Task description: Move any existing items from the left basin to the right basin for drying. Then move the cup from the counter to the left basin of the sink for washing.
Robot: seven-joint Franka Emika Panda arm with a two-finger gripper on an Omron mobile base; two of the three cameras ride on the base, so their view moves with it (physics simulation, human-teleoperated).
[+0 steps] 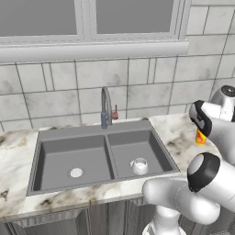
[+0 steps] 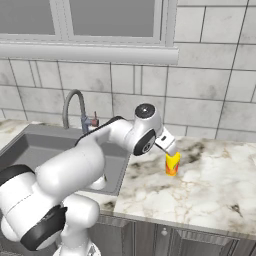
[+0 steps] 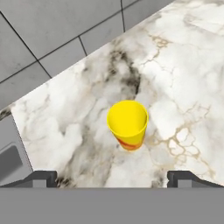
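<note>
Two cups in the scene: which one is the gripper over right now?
The yellow cup with the red-orange band, upright on the counter, below the open gripper. The white mug has a handle and sits in the sink's narrower basin.

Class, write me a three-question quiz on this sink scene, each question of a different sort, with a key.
1. True or false: the white mug sits in the wider left basin.
2. Where does the yellow cup stand? A) in the right basin B) on the counter C) in the hand
3. Fill in: the hand's fingers are ____.

Key: 1 false, the mug is in the narrower right basin. 2 B, upright on the marble, with the hand above it. 3 open, fingers wide apart and touching nothing.
</note>
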